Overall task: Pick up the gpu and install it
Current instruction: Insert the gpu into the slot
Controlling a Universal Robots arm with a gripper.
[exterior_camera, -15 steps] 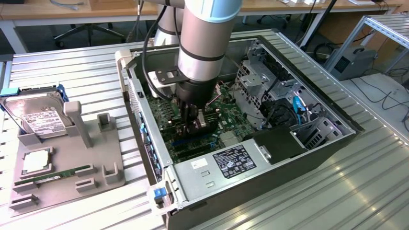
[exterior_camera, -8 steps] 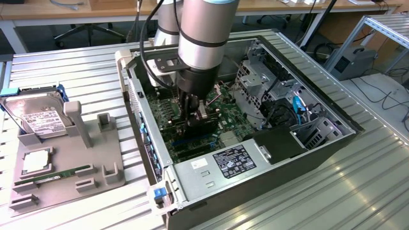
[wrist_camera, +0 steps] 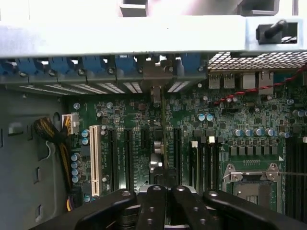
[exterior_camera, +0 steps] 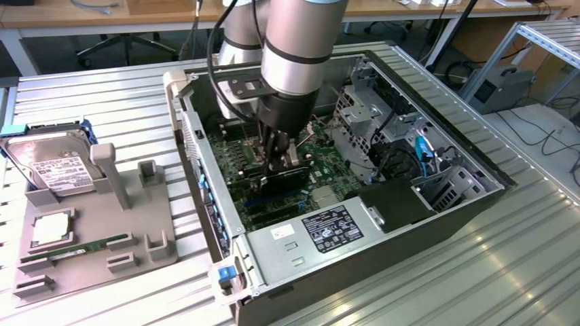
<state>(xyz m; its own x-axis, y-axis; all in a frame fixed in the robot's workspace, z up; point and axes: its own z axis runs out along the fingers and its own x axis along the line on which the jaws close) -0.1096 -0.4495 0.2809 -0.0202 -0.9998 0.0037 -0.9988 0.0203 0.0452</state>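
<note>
Open PC case (exterior_camera: 453, 204) | gripper (exterior_camera: 279, 159) closed on gpu (exterior_camera: 276, 178), over motherboard (wrist_camera: 230, 124)

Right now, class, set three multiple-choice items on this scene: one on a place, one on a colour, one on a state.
1. Where is the gpu?
A. on the grey tray
B. inside the open case, over the motherboard
C. on the bare table

2. What colour is the long slot beside the black slots?
A. white
B. red
C. yellow

3. How is the hand?
A. wide open
B. shut on the hard drive
C. shut on the gpu

Answers:
1 B: the dark card stands on edge inside the case, under the arm.
2 A: the wrist view shows it white.
3 C: the fingers meet around the card's top edge.
</note>
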